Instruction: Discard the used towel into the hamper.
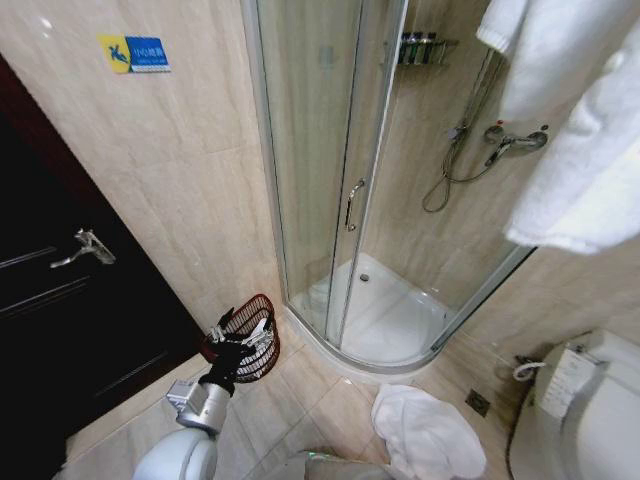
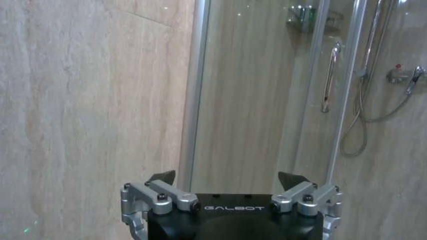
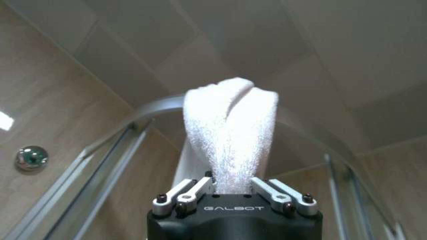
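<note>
The hamper (image 1: 264,308), a small round dark reddish-brown ribbed basket, stands on the floor tiles against the wall, between the dark door and the shower cabin. My left gripper (image 1: 243,336) hovers at the hamper's near rim, open and empty (image 2: 227,179), facing the wall and the shower glass. In the right wrist view my right gripper (image 3: 232,188) points up toward the ceiling, shut on a fold of white towel (image 3: 230,127). A white towel (image 1: 575,120) hangs large at the upper right of the head view.
A curved glass shower cabin (image 1: 345,200) stands just right of the hamper. A dark door (image 1: 70,300) is on the left. Another white cloth (image 1: 428,432) lies crumpled on the floor near a toilet (image 1: 585,410) at the right.
</note>
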